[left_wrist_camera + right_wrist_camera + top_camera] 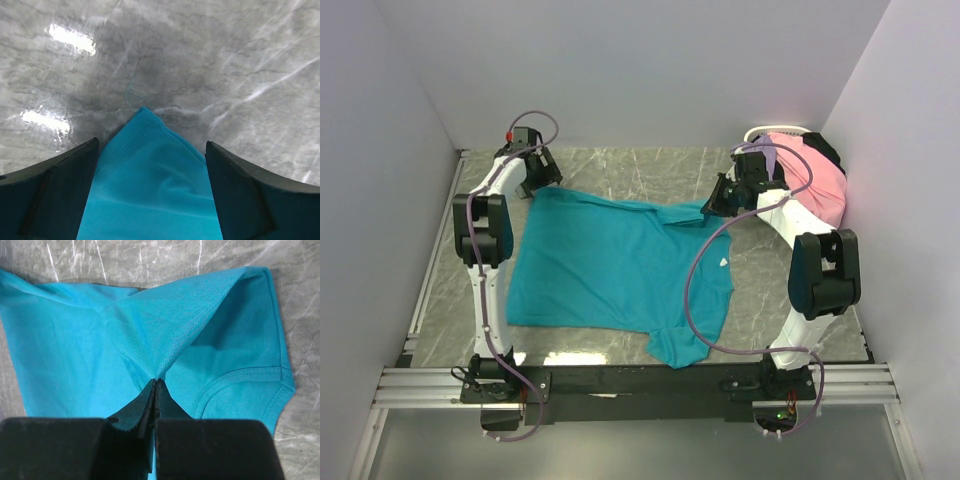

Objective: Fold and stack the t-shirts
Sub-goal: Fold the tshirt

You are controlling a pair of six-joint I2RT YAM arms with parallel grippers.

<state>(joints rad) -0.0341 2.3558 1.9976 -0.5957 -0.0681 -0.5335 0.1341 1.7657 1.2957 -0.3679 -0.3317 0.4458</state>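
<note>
A teal t-shirt (pixel 610 265) lies spread flat on the marble table. My left gripper (pixel 542 182) is at its far left corner. In the left wrist view that gripper (pixel 152 150) is open, with the shirt's pointed corner (pixel 150 175) lying between the two dark fingers (pixel 250 190). My right gripper (pixel 717 204) is at the shirt's far right end by the sleeve. In the right wrist view it (pixel 156 382) is shut on a pinched-up fold of the teal t-shirt (pixel 170 325), and the fabric rises to the fingertips like a tent. A pink t-shirt (pixel 817 185) is heaped at the far right.
A white wire-rimmed basket (pixel 775 130) stands in the far right corner and holds the pink heap with lavender (pixel 788 155) and black (pixel 827 150) cloth. White walls close in the left, back and right. A metal rail (pixel 620 385) runs along the near edge.
</note>
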